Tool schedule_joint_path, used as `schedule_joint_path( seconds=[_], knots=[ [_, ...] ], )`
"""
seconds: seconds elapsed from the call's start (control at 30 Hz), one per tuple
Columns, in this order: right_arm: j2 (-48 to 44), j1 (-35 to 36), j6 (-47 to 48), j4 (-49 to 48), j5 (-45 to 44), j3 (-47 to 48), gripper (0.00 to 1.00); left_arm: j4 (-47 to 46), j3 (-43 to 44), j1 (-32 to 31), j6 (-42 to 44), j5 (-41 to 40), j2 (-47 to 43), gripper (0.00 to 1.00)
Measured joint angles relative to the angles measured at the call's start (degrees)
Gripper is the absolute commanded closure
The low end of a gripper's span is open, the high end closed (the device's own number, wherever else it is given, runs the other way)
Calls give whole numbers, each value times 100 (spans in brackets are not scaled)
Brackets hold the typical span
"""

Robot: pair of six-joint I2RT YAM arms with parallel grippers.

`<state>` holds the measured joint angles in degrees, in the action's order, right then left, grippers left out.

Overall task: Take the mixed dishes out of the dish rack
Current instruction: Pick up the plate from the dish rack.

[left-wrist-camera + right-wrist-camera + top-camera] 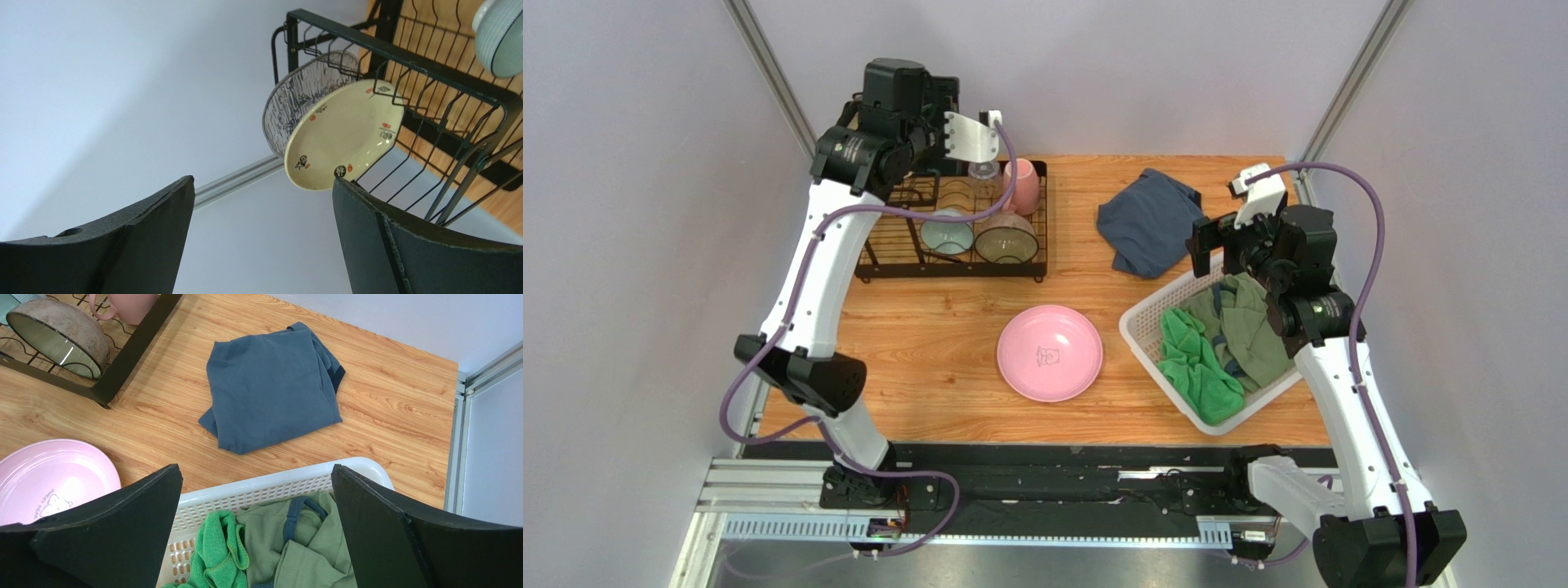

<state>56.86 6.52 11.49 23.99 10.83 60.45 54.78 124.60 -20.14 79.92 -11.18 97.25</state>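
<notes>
A small printed figure is seen at the centre of the large pink plate [1049, 353]; the lettering beside it is too small to be read. Red and black marks are spaced round the cream plate [344, 135]. The pink plate is laid flat on the wooden table [928, 331], apart from the black wire dish rack [952, 272] at the back left. In the rack the cream plate is stood on edge against a grey patterned plate, with the pale teal bowl [947, 233], tan-olive bowl [1005, 239] and pink mug [1022, 184]. The left gripper [263, 190] is held wide open and empty above the rack's back. The right gripper [256, 471], equally wide and empty, is held over a white lattice basket [1143, 325] of green clothes, near a folded blue garment [1149, 221]. Pale grey walls with metal posts are seen around.
</notes>
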Motion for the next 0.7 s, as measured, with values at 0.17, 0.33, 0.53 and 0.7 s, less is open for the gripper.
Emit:
schedule_joint_path(
  seconds=[0.17, 0.33, 0.53, 0.7],
  knots=[
    [-2, 0, 2, 2, 26, 0, 1, 476, 315, 0, 507, -452, 553, 10],
    [-2, 0, 24, 4, 37, 0, 1, 863, 533, 0, 922, -761, 1060, 10],
    [-2, 0, 52, 20, 74, 2, 0, 940, 743, 4, 1279, -1082, 1469, 10],
    [0, 0, 63, 22, 83, 2, 0, 898, 885, 28, 1569, -1342, 1694, 10]
  ],
)
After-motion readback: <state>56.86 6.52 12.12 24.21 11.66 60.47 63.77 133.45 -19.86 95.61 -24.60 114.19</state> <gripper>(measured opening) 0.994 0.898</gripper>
